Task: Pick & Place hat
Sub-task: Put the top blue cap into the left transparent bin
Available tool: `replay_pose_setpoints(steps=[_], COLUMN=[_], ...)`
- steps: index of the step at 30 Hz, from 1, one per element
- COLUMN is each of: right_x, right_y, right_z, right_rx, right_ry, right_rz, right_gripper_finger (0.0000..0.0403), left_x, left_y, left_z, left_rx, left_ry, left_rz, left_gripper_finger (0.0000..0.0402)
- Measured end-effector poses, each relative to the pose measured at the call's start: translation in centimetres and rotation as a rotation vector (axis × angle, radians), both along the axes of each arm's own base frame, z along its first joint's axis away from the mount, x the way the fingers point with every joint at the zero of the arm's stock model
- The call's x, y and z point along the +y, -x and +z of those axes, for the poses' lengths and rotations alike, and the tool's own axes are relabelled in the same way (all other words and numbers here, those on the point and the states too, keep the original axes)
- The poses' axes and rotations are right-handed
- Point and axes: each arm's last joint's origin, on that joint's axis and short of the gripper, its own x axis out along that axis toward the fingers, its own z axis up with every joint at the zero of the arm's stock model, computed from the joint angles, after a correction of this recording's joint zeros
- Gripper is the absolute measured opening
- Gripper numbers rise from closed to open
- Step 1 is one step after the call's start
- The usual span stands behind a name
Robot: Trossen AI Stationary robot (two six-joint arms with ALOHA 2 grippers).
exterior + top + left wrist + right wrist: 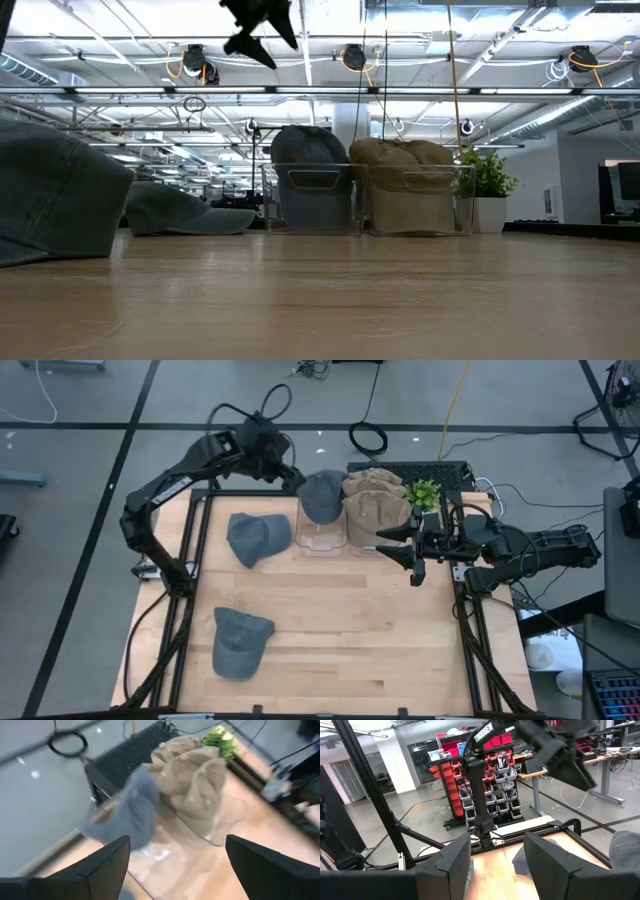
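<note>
Three grey hats show on the wooden table (350, 630). One grey hat (323, 495) sits in the left clear bin (322, 540) at the far edge of the table, its crown rising above the bin's rim. A second grey hat (258, 538) lies flat on the table just left of that bin. The third grey hat (240, 641) lies nearer the front edge, well apart from the other two. The right clear bin (372, 532), touching the first, is piled with tan hats (375, 500). A small green plant (424, 493) stands just beside the tan pile on its right.

Left gripper (298, 479): raised above the table, just beside the binned grey hat at the far left corner of the bin. Its fingers (105, 862) are spread wide and hold nothing.

Right gripper (402, 544): hovers over the table just in front of the bin of tan hats. Its fingers (547, 862) stand apart, empty.
</note>
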Motion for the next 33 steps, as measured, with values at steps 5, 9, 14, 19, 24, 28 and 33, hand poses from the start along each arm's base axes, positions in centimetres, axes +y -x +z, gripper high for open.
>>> replay_pose_setpoints(steps=[5,9,14,19,24,28,33], right_x=[0.0,0.0,0.0,0.0,0.0,0.0,0.0], right_y=[0.0,0.0,0.0,0.0,0.0,0.0,0.0], right_z=[0.0,0.0,0.0,0.0,0.0,0.0,-0.1], right_rx=[0.0,0.001,0.001,0.003,0.005,0.007,0.018], right_ry=[0.004,0.022,0.022,0.042,0.059,0.074,0.096], right_rz=[0.001,0.003,0.004,0.005,0.005,0.007,0.007], right_gripper_finger=[0.0171,0.0171,0.0171,0.0171,0.0171,0.0171,0.0171], left_x=[-2.1,-3.6,-5.0,-5.7,-6.2,-6.0,-5.4], left_y=[1.8,3.0,4.5,5.1,5.8,6.2,7.4], left_z=[0.9,0.8,-0.1,-1.0,-1.8,-3.7,-7.2], left_rx=[-0.014,0.049,0.231,0.344,0.354,0.411,0.516], left_ry=[0.148,0.244,0.336,0.367,0.411,0.43,0.489], left_rz=[0.089,0.135,0.207,0.275,0.357,0.451,0.587], left_gripper_finger=[0.0337,0.0337,0.0337,0.0337,0.0337,0.0337,0.0337])
